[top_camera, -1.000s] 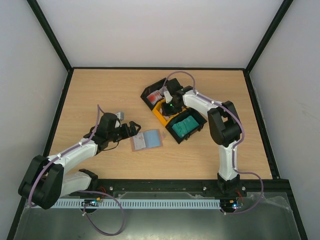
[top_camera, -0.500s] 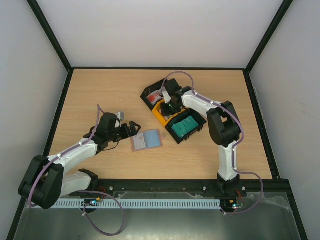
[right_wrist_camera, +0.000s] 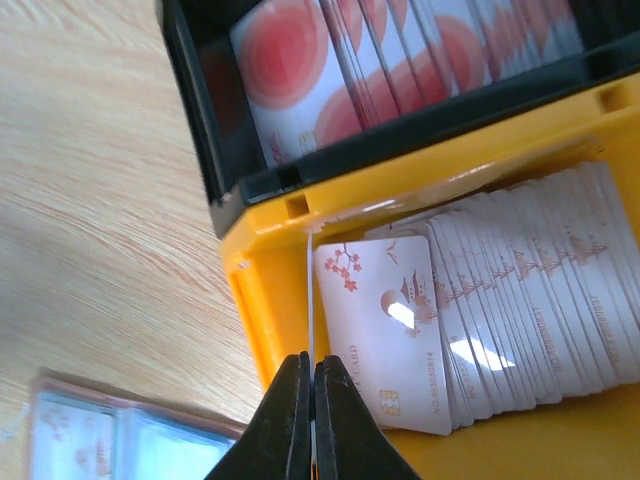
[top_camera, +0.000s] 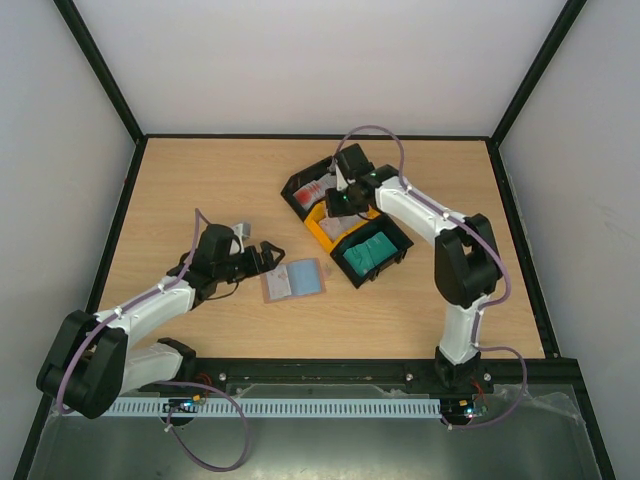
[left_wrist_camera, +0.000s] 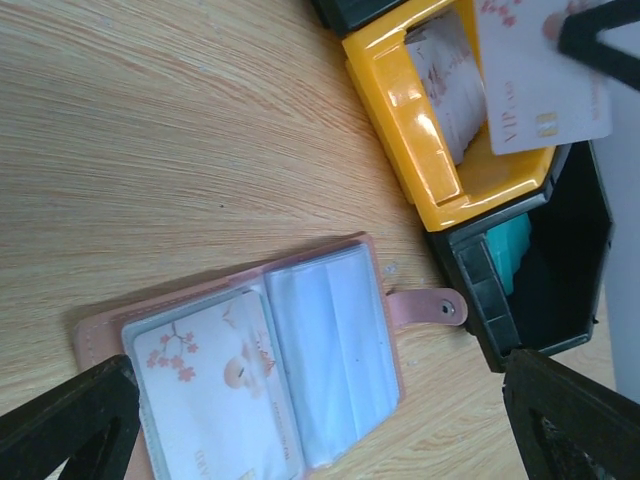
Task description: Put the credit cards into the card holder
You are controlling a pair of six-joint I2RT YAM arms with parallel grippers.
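1. Top external view: The card holder (top_camera: pixel 293 280) lies open on the tabletop (top_camera: pixel 200 190), near the middle. The left fingers (top_camera: pixel 271 254) are spread apart just beside its left edge, and nothing is held between them. Three trays are set in a slanted row behind and to the right of it: a far black tray (top_camera: pixel 296 186) filled with red-and-white cards (top_camera: pixel 313 190), an orange tray (top_camera: pixel 322 232), and a near black tray (top_camera: pixel 398 240) filled with teal cards (top_camera: pixel 370 252). The right fingers (top_camera: pixel 338 205) are poised over the orange tray.
2. Left wrist view: The card holder is framed between the two spread fingertips. A blossom-printed card (left_wrist_camera: pixel 205 365) is lodged in one of its clear pockets, and its snap tab (left_wrist_camera: pixel 432 306) points towards the trays. A held card (left_wrist_camera: pixel 540 75), white with small red marks, is seen above the orange tray, where white cards (left_wrist_camera: pixel 445 85) are stacked.
3. Right wrist view: The right fingers are pressed together on the held card, which is seen edge-on as a thin line over the orange tray's wall. The white cards lean in a row inside that tray. A corner of the card holder is seen at lower left, apart from the tray.
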